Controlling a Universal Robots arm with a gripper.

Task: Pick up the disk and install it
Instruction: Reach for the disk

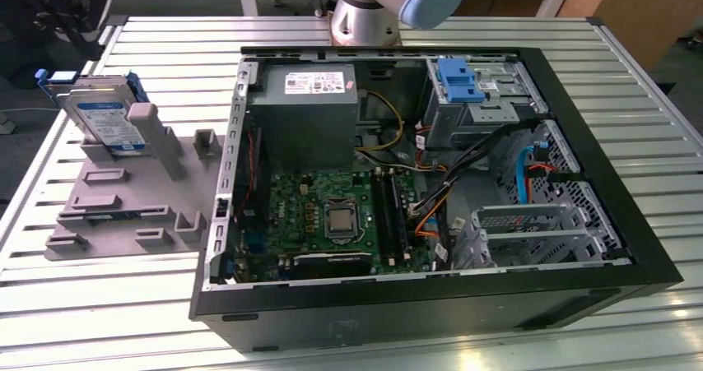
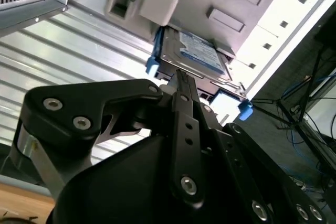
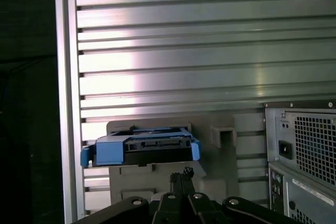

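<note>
One flat silver disk (image 1: 107,120), blue-framed

- Slatted metal table (image 1: 110,305) lies under everything.
- Open black computer case (image 1: 615,282) sits mid-table in the exterior view.
- Grey power supply box (image 1: 302,116): inside the case at 11 o'clock.
- Green motherboard (image 1: 318,215): 7 o'clock.
- Blue latch piece (image 1: 456,79): 1 o'clock.
- Grey plastic fixture (image 1: 121,206): on the table, at the case's 9 o'clock.

The blue-framed silver disk (image 1: 101,118) stands in a grey plastic rack (image 1: 121,211), at the exterior view's left of the open black computer case (image 1: 439,307). Both sit on the slatted metal table (image 1: 165,50).
</note>
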